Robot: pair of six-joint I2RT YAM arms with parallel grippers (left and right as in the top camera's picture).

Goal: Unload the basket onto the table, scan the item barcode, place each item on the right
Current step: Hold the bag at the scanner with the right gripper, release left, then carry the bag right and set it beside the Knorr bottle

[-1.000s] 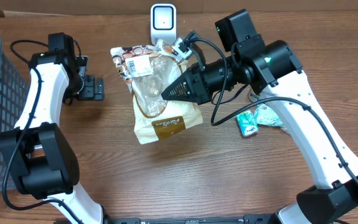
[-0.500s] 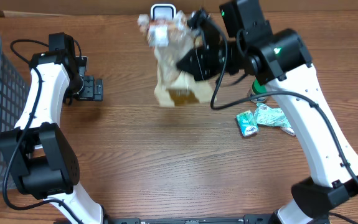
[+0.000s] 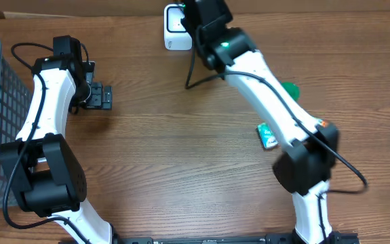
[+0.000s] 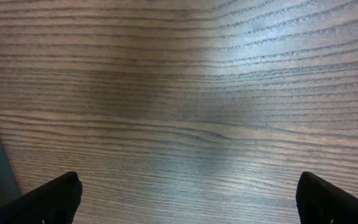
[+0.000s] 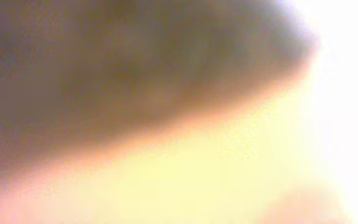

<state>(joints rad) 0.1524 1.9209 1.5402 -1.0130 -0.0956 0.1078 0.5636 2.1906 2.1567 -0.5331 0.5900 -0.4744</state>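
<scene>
Presently the right arm point(image 3: 249, 64) stretches over the scanner point(image 3: 173, 30) — right gripper closed, any load unseen; left gripper point(image 3: 104, 96) spread wide, empty, well away from the scanner.

Left arm point(image 3: 42, 102) runs up beside the tabletop's point(image 3: 181, 169) left edge, elbow bent; left gripper point(image 3: 105, 96) points straight down, low over the wood, fingers point(image 4: 57, 194) spread wide; right arm point(image 3: 269, 95) stretches diagonally from near edge to far edge; right gripper hidden beneath its wrist point(image 3: 208, 24), jaws closed; its camera shows only blur.
</scene>
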